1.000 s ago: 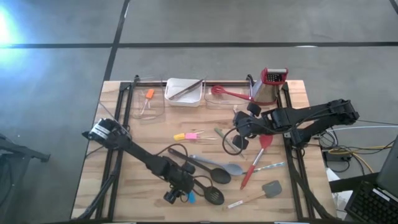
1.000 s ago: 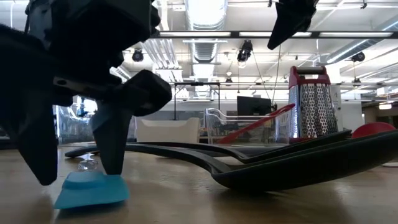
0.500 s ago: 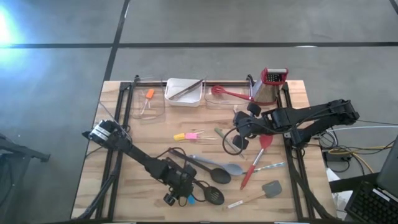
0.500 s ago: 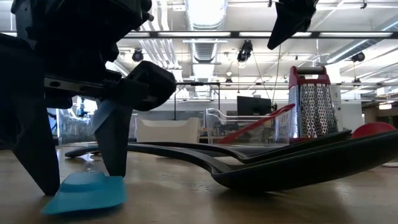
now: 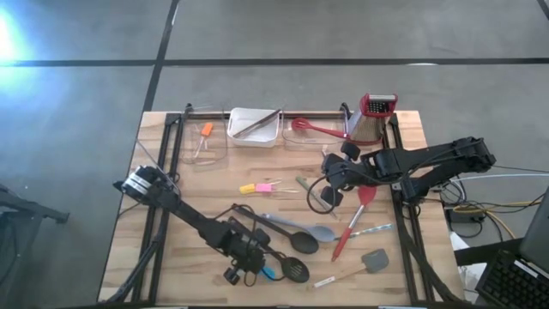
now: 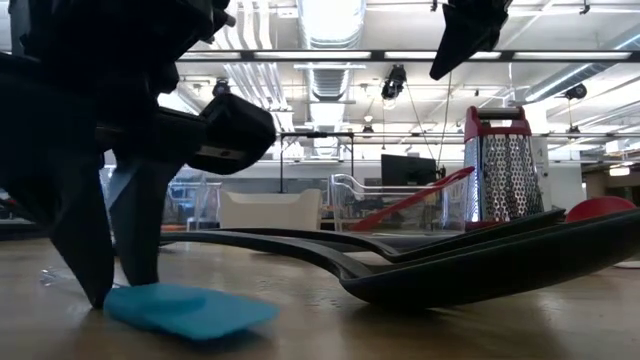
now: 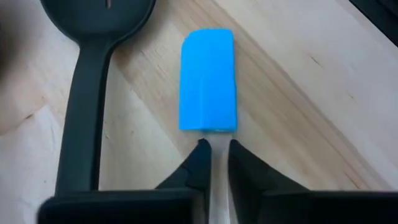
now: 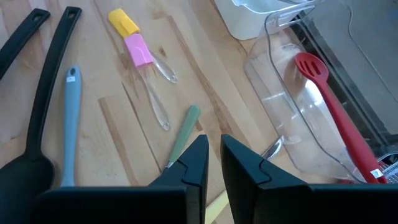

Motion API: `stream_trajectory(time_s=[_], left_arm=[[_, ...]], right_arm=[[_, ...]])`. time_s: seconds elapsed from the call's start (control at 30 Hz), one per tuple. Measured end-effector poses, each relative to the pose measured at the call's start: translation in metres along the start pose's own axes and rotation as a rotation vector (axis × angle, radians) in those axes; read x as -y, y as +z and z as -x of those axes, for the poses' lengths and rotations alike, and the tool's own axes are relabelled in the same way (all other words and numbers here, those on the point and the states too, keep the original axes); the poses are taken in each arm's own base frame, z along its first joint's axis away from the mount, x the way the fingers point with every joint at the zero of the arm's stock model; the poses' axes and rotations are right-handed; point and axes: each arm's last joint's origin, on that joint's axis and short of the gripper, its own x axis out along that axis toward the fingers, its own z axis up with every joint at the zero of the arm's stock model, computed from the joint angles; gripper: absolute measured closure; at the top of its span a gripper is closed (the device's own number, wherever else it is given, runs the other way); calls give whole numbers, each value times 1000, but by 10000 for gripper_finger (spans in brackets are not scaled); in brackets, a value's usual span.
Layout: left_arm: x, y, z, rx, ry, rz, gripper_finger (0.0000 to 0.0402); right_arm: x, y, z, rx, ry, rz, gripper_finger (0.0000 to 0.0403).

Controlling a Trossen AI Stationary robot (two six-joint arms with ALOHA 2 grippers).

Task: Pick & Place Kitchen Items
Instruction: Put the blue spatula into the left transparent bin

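left end effector (image 7: 216, 163) low, pinching blue spatula (image 7: 208, 79) handle

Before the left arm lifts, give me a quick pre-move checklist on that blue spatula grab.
1. Left claw closed on the clear handle of the blue spatula: ok, the fingers pinch it just behind the blue head.
2. Spatula free of neighbours: ok, the black spoon lies beside it with bare wood between them.
3. Spatula off the table: not ok, the blue head lies flat on the wooden table in the low view.
4. Grip firm enough to hold the thin handle: cannot tell.
5. Right claw clear of the lift: ok, it is shut, holds nothing and hangs above the middle of the table, far from the left arm.
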Motion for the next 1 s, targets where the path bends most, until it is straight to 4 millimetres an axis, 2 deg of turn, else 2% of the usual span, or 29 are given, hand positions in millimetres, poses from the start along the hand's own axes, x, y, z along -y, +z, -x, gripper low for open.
stream_trajectory(time_s=[0.23, 0.33, 0.43, 0.6, 0.7, 0.87, 1.0], left_arm=[[2, 1, 0, 4, -4, 1, 399], [3, 2, 3, 15, -3, 18, 389], [3, 8, 15, 50, 0, 50, 370], [5, 19, 41, 135, -4, 69, 319], [6, 22, 48, 161, -6, 94, 274], [4, 29, 49, 237, 39, 126, 191], [3, 31, 43, 269, 38, 120, 150]], right_arm=[[0, 0, 0, -1, 0, 1, 364], [0, 0, 0, 0, -1, 0, 364], [0, 0, 0, -1, 0, 1, 364], [0, 0, 0, -1, -1, 1, 364], [0, 0, 0, 0, -1, 0, 364], [0, 0, 0, -1, -1, 0, 364], [0, 0, 0, -1, -1, 0, 364]])
